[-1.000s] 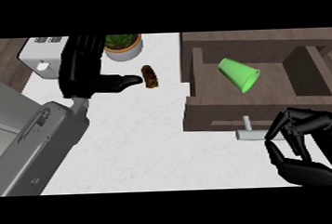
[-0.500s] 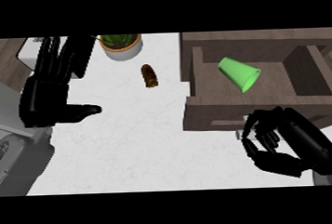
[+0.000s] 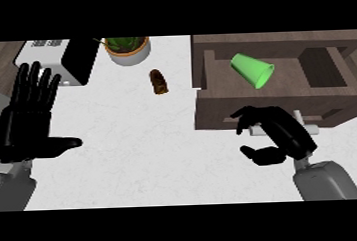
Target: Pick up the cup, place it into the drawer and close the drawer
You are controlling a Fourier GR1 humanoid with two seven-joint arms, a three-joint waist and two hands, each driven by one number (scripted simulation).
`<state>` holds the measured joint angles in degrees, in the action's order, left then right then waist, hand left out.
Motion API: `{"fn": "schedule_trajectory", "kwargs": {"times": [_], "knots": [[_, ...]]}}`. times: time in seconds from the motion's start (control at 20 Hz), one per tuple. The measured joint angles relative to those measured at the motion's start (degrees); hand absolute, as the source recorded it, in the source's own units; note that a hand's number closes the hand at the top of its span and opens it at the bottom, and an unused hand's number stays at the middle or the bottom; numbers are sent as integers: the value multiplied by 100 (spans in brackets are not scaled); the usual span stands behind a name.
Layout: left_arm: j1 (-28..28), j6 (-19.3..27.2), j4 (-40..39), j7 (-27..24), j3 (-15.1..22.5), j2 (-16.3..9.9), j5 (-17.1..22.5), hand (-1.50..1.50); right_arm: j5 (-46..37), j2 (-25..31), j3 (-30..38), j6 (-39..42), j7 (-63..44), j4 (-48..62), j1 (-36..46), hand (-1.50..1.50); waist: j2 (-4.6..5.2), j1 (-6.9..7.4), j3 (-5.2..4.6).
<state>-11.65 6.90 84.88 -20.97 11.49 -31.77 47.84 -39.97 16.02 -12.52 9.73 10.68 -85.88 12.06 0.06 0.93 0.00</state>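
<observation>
Head view of the white, faintly speckled bench point(image 3: 139, 159). The green cup point(image 3: 253, 70) is seen lying on its side inside the open dark-wood drawer point(image 3: 210, 111), near the middle of the compartment; its long axis runs obliquely, with the wider mouth toward the lower right and the narrower base toward the upper left. The cup is a smooth, tapered cone, matte and uniformly coloured; it is judged to be light and apt to roll if jolted.

The right hand point(image 3: 274, 136) is shown at the drawer's front panel, its fingers curled over the pale handle point(image 3: 308, 122), most of which is hidden behind them, so whether the handle is actually clasped cannot be told. The thumb is set apart below. From this hand the cup lies up the view and slightly to the left, beyond the front wall. The placing step is judged complete, and only the closing remains: the front panel would have to be pushed away from the robot, square to its face.

The left hand point(image 3: 26, 123) is held open with straight fingers pointing up, at the view's left edge, well apart from the drawer; the right hand is clearly the nearer.

Elsewhere on the bench are a small brown, elongated object point(image 3: 158, 81), a potted plant point(image 3: 126, 49) in a pale round pot, and a white and black appliance point(image 3: 61, 64).
</observation>
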Motion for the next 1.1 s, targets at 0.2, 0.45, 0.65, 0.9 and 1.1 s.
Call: {"fn": "schedule_trajectory", "kwargs": {"times": [0.2,0.45,0.65,0.9,1.1], "knots": [[277,-361,-4,-7,-262,-71,14,-150,-418,-142,-41,-249,178,1014,476,-150,5,-1,1],[564,-703,39,-17,-567,-29,-10,-150,-627,-318,200,-568,611,2491,1184,-150,9,0,2],[604,-932,-72,14,-702,44,-94,-150,-673,-423,517,-861,1052,3799,1905,-150,11,14,-4],[642,-1174,-70,115,-908,40,-75,-150,-543,-338,960,-881,1620,5158,2779,-150,24,63,-2],[607,-1254,-74,157,-944,109,-113,-150,-517,-173,1216,-868,2009,6116,3404,-150,31,117,-10]]}}
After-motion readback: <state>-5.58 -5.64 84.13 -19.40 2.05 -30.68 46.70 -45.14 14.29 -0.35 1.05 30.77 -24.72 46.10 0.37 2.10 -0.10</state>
